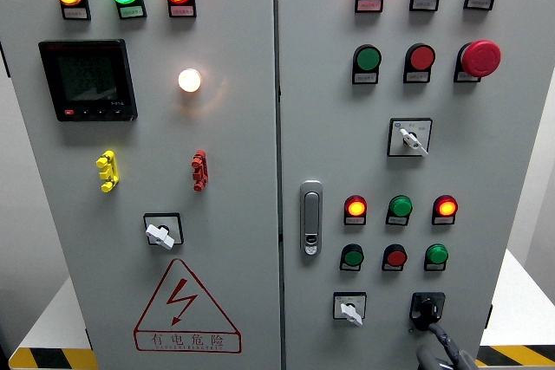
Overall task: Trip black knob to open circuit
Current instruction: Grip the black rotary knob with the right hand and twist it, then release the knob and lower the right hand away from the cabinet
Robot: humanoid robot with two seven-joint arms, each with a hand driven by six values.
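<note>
Head view showed the right robot hand [444, 348] reaching up from the cabinet's bottom right corner, its dark fingers [438, 334] touching the black knob [427, 308] low on the right door [416, 162], though whether they gripped it I could not tell. The step in hand seemed to be securing the knob; next would call for a firm pinch, then a twist. The left hand was out of view.

Right hand [444, 351] just peeking in at the bottom edge, dark grey and black fingers [440, 336], slim jointed segments, matte casing, glimpse of a grey palm below, rest cut off
</note>
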